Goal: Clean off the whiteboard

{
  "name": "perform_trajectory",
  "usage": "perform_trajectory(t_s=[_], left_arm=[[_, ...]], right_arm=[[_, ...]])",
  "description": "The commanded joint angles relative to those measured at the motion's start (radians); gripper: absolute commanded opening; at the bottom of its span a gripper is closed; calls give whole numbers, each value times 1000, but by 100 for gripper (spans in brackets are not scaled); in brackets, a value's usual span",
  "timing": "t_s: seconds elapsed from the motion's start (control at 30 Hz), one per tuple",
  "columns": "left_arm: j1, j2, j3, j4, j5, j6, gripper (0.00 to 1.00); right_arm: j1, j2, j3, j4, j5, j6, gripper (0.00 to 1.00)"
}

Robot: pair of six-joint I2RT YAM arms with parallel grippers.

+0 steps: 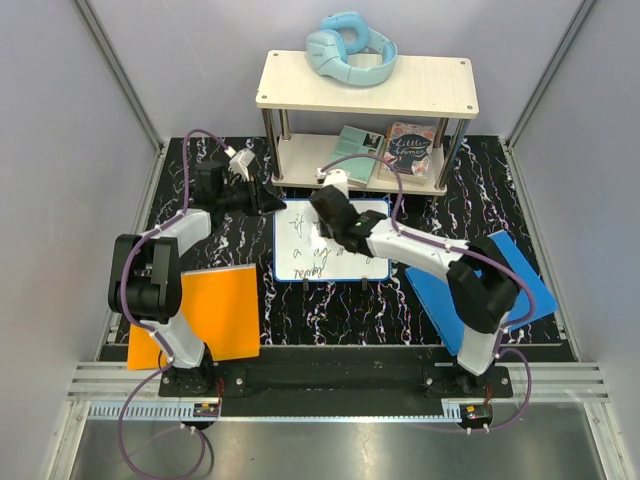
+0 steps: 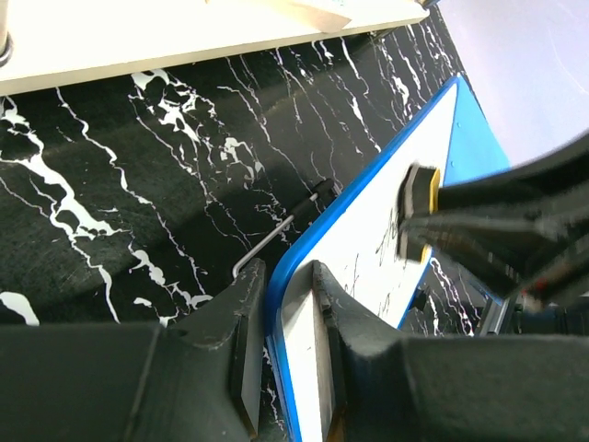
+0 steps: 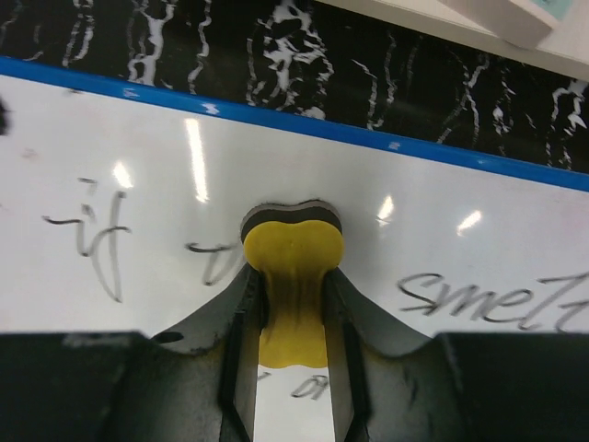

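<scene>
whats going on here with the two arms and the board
The left arm has its jaws shut on the far-left corner of the whiteboard, apparently steadying it. The right arm grips a yellow eraser in its jaws and holds it down on the board's upper middle. Dark handwriting shows on both sides of the eraser, so the wiping is not done yet.

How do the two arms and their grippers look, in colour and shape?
The left arm and right arm have white links between bulky black joints. A thin purple cable loops along each. The left gripper and right gripper have dark, tapering fingers.
</scene>
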Motion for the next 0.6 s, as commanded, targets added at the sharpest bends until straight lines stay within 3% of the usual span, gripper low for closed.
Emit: perform_trajectory(t_s=[0.0,0.27,0.57], left_arm=[[-22,-10,6,6,-15,65,0],[-41,-30,6,-37,-41,103,0],[-44,-33,5,-42,-49,103,0]], right_arm=[[117,164,136,49,23,7,0],[183,365,452,-122,49,67,0],[142,269,395,-147,177,78,0]])
